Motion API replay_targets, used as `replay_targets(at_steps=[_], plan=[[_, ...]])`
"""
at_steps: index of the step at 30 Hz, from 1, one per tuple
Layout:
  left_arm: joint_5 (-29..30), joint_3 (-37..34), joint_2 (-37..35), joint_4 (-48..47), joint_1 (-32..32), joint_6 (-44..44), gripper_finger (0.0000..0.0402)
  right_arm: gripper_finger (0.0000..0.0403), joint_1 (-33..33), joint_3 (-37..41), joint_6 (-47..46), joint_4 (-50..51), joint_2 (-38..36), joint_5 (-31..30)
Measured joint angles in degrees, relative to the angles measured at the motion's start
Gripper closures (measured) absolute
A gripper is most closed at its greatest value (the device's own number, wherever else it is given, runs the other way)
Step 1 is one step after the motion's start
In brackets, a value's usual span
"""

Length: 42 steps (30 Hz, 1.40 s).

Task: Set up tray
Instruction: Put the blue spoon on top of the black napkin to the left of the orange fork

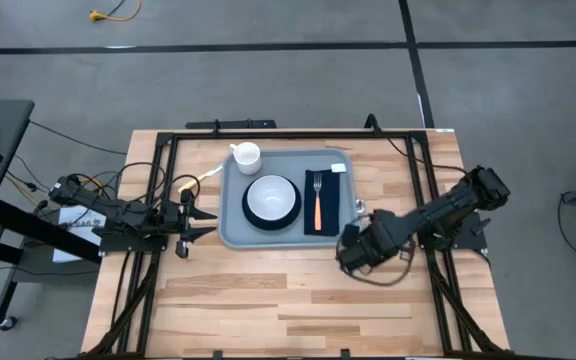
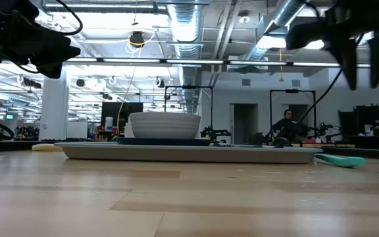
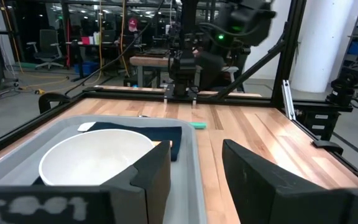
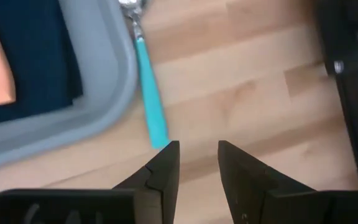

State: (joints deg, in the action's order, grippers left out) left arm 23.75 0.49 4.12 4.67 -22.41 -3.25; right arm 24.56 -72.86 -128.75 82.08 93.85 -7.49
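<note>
The light grey-blue tray (image 1: 230,205) lies flat in the middle of the table. It carries a white bowl (image 1: 271,197) on a dark plate, a white cup (image 1: 246,155) and a navy cloth (image 1: 330,205) with an orange-handled fork (image 1: 317,207). A teal-handled spoon (image 4: 149,93) lies on the wood just off the tray's right rim. My left gripper (image 1: 208,222) hovers open at the tray's left edge, both fingers pointing towards the tray (image 3: 194,165). My right gripper (image 4: 197,155) is open, raised above the table by the spoon's handle end.
A black frame (image 1: 268,131) borders the table's far and side edges, with cables (image 1: 193,183) near the left arm. Bare wood (image 1: 268,300) spreads over the near half of the table. A person (image 2: 285,126) sits far off in the room behind.
</note>
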Motion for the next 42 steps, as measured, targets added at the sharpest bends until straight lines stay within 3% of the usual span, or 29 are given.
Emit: replay_targets(at_steps=[5,11,17,22,27,32,35,42], plan=[[0.00,0.00,0.00,0.00,0.00,0.00,0.0267,0.0301,5.95,0.01,-10.23,-0.37,0.15,-0.35],[0.00,0.00,0.00,0.00,-0.01,0.00,0.0267,0.0301,8.82,0.02,-11.82,-1.19,0.21,-5.17],[0.00,0.00,0.00,0.00,-0.01,0.00,0.0267,0.0301,7.48,0.02,-7.12,-5.94,0.21,-12.80],[0.00,0.02,0.00,0.00,-0.01,0.00,0.0267,0.0301,0.69,-0.31,-1.48,-16.31,0.21,-19.45],[0.00,0.00,0.00,0.00,0.00,0.00,0.0267,0.0301,-10.05,-1.42,16.97,-27.34,0.21,-16.99],[0.00,0.00,0.00,0.00,-0.01,0.00,0.0267,0.0301,-19.64,-1.45,33.19,-32.92,1.11,-8.14],[0.01,0.00,0.02,0.00,0.01,0.00,0.0267,0.0301,-22.91,-1.19,38.71,-29.76,2.62,-4.31],[0.00,0.00,0.28,-0.01,-0.01,0.00,0.0267,0.0301,-22.70,-1.35,39.76,-21.86,3.95,-4.61]])
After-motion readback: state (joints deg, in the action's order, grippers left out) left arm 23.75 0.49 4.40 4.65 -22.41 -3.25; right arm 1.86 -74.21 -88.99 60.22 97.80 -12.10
